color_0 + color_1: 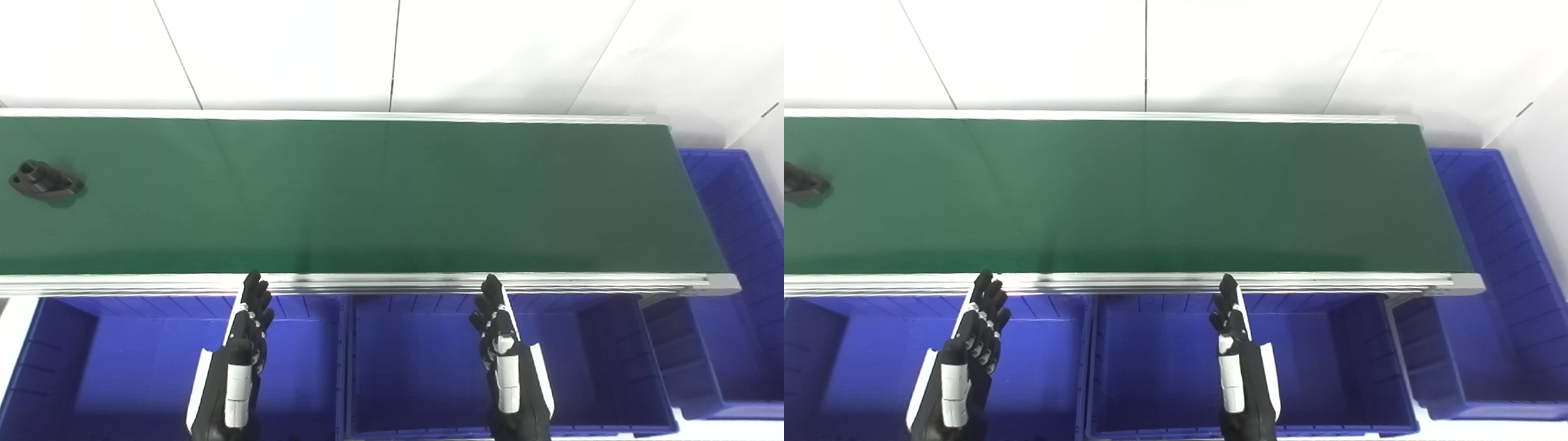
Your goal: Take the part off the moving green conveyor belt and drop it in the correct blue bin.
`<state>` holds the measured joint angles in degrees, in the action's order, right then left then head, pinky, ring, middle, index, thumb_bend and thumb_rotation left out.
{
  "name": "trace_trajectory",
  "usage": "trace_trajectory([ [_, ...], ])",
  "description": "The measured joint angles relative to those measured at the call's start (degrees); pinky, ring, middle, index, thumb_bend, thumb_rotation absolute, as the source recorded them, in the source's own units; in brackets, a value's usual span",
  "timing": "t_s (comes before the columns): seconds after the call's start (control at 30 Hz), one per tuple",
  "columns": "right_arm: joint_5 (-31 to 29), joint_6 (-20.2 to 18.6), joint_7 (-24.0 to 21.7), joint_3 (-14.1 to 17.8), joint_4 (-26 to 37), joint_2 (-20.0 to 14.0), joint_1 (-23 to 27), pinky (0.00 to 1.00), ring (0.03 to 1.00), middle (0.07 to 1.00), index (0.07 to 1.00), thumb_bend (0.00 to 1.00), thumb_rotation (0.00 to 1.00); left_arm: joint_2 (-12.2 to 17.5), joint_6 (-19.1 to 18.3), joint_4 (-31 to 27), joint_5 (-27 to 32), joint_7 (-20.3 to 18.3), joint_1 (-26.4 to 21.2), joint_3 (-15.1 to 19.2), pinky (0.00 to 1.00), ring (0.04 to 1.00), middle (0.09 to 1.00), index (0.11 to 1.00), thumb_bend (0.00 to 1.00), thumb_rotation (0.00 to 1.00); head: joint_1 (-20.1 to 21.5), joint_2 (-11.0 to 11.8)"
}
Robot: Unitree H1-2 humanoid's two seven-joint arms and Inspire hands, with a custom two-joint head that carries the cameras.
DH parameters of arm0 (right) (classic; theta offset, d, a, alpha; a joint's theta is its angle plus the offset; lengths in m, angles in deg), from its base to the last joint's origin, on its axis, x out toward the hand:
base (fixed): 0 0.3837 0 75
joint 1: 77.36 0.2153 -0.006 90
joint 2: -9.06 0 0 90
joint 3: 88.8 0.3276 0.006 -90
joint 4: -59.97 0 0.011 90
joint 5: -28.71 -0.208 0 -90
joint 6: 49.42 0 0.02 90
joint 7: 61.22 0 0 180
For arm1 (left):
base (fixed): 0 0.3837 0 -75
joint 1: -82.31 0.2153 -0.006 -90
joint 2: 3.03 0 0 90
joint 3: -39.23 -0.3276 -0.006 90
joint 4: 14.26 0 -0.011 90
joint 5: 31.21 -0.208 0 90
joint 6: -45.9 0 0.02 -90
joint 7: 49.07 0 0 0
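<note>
A black part (45,180) with two round holes lies flat at the far left of the green conveyor belt (367,196); in the right eye view the part (802,184) is cut by the picture's left edge. My left hand (248,331) hovers open over the left blue bin (147,367), fingers straight and reaching the belt's near rail. Over the middle blue bin (429,367) my right hand (499,334) is held the same way, open and holding nothing. Both hands are far from the part.
A metal rail (380,283) edges the belt's near side. A third blue bin (735,257) stands past the belt's right end, running back along it. White wall panels rise behind the belt.
</note>
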<state>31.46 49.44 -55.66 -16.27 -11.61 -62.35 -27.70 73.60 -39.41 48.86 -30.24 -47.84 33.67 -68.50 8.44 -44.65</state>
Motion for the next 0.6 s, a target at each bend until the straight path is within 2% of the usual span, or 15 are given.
trace_trajectory([
  [0.6,-0.11,0.0,0.0,0.19,-0.21,0.12,0.01,0.97,0.988,1.0,1.0,0.77,1.0,0.0,0.35,0.71,-0.17,-0.06,-0.02,-0.1,1.0,1.0,1.0,1.0,0.63,1.0,-0.44,0.18],
])
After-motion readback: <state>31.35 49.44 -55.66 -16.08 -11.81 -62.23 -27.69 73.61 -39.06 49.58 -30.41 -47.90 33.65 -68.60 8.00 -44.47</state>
